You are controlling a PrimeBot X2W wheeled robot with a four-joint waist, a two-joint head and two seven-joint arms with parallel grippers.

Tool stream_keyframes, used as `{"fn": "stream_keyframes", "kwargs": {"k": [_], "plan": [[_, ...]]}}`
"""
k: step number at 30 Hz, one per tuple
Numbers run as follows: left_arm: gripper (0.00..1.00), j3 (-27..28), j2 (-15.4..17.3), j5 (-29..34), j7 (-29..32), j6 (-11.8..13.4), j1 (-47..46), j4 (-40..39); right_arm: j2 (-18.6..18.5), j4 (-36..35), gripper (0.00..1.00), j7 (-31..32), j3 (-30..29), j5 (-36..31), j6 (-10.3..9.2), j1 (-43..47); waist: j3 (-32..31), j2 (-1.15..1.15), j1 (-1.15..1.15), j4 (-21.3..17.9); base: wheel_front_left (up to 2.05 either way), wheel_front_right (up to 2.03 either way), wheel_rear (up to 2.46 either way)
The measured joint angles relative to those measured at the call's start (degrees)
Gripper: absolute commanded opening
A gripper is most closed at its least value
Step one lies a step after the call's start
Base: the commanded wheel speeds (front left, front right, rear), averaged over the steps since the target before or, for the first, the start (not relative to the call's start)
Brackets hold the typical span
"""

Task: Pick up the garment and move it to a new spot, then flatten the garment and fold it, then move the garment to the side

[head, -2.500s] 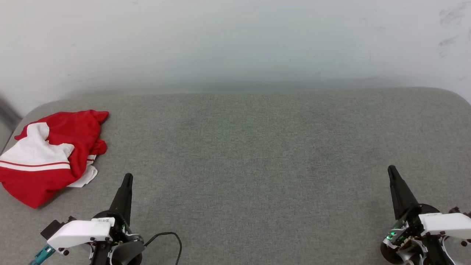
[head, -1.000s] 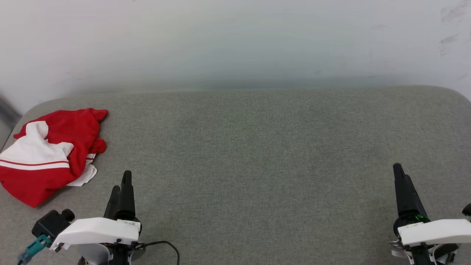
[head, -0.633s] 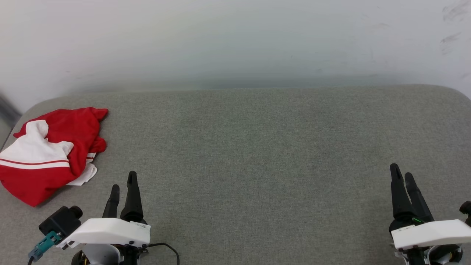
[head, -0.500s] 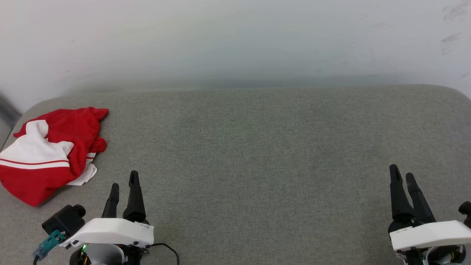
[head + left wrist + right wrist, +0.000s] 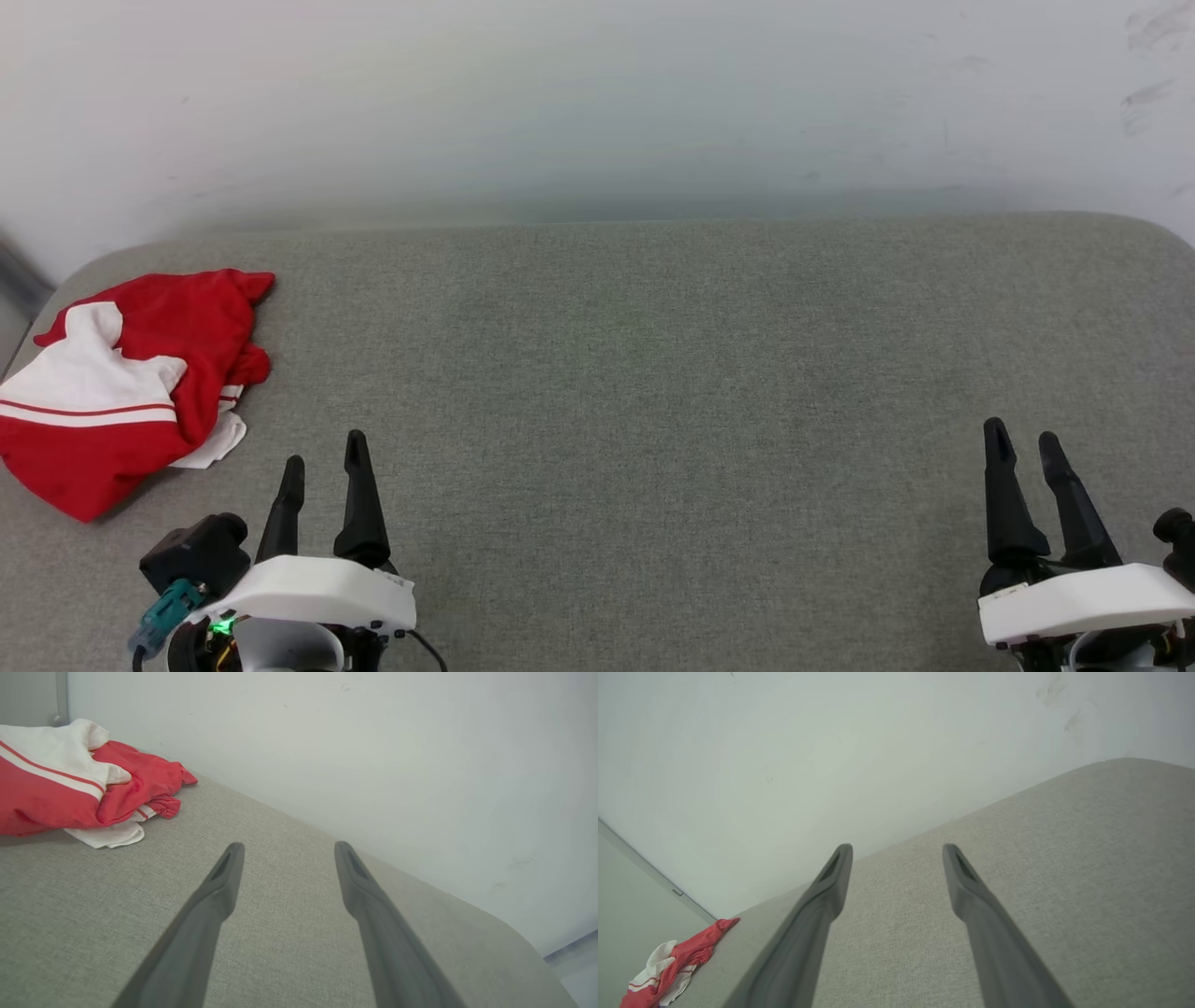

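Red-and-white jersey crumpled at left edge of grey table. Left gripper lower left, right gripper lower right, both spread wide, empty.

Lower left of the frame: the left tool, two long, tapering black fingers slotted near each tip, rising from a glossy left white cover. Beside it sit a black camera block, a teal connector, a green light and a thin black cable. Lower right: the matching right tool, a right white cover and a black knob.
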Motion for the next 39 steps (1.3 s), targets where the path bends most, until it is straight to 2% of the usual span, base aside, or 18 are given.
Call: {"fn": "stream_keyframes", "kwargs": {"k": [20,39], "plan": [[1.00,-1.71,0.04,11.09,-2.87,0.48,0.83,-1.41,0.00,-1.34,1.00,-2.69,0.33,-11.92,0.01,1.16,0.24,0.00,0.00,0.19,0.00,0.00,0.00],[1.00,-2.24,0.02,18.66,-5.08,-0.32,2.03,-2.08,0.00,-3.36,1.00,-5.12,0.58,-18.69,0.01,2.03,0.51,0.00,0.00,0.32,0.00,0.00,0.00]]}}
